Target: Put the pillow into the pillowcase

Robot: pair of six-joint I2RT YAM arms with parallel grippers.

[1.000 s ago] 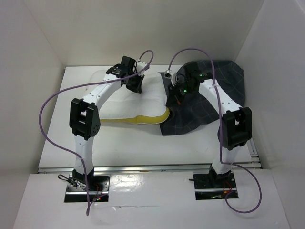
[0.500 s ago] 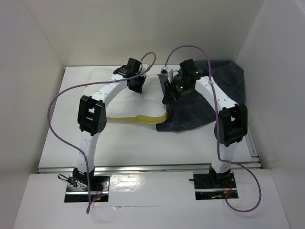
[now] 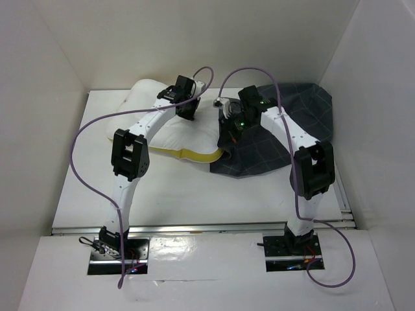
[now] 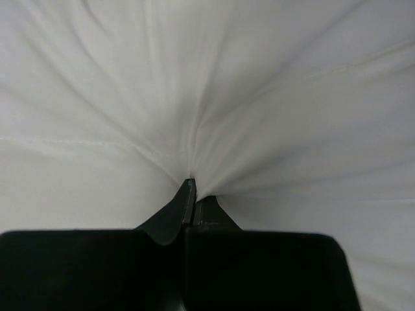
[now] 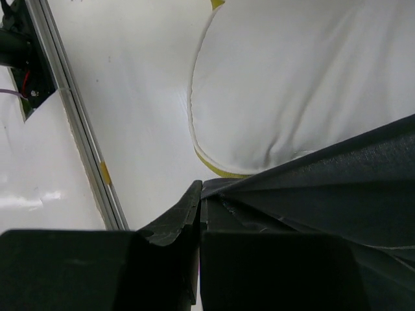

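Right pincer (image 5: 200,188): black fingers pressed together at bottom centre, pinching a taut edge of the pillowcase (image 5: 337,188).
Pillowcase: dark fabric, stretched from the fingertips up to the right edge.
Pillow (image 5: 305,84): white, upper right, yellow trim (image 5: 224,172) on its lower curve, tucked behind the pillowcase.
Bench (image 5: 136,97): white.
Rail (image 5: 78,123): metal, diagonal, far left.

Robot lab: white booth walls (image 3: 214,39), table (image 3: 181,194).

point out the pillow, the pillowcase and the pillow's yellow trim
pillow (image 3: 191,133), top external view, bare white middle
pillowcase (image 3: 256,155), top external view, near part of the dark cloth
yellow trim (image 3: 201,154), top external view, middle of the strip along the pillow's near edge
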